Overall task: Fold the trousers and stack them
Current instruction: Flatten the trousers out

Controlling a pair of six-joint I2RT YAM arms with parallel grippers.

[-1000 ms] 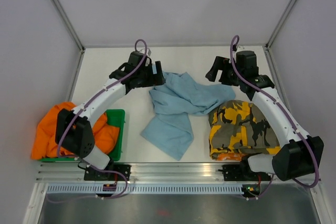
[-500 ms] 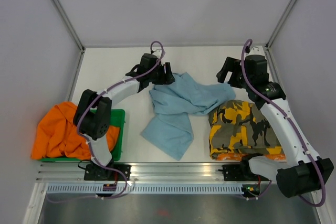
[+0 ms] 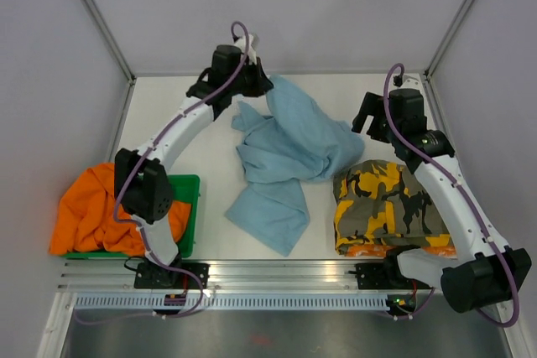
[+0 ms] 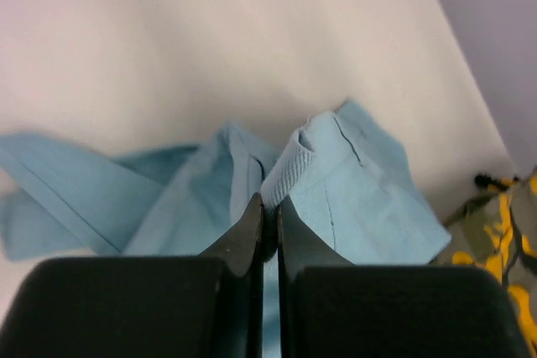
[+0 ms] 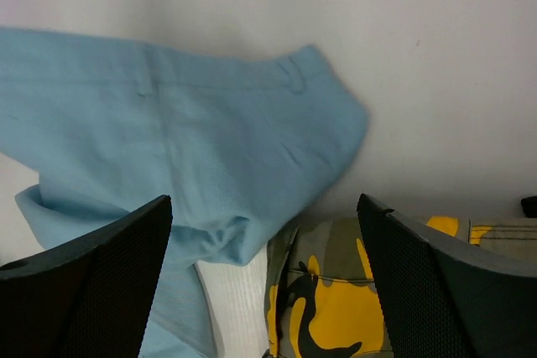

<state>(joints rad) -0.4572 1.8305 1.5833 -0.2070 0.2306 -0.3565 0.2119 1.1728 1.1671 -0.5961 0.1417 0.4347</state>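
Light-blue trousers (image 3: pixel 281 157) lie crumpled across the middle of the table (image 3: pixel 168 115), one leg trailing toward the near edge and the upper part bunched toward the far side. The left claw (image 3: pixel 263 85) is at the far left corner of this cloth, its jaws pressed together on a ribbed edge of the fabric. The left wrist view shows the left claw (image 4: pixel 268 215) pinching a fold of the light-blue trousers (image 4: pixel 361 199), which rises to it from the table. The right claw (image 3: pixel 366 123) hangs over the far right edge of the same garment with its jaws spread wide and nothing between them. In the right wrist view the right claw (image 5: pixel 264 207) stands above the blue cloth (image 5: pixel 193 140).

Camouflage trousers (image 3: pixel 390 203) lie folded at the near right, just beside the blue pair, with an orange edge showing beneath them. Orange trousers (image 3: pixel 84 211) are heaped at the near left, partly on a green tray (image 3: pixel 189 207).
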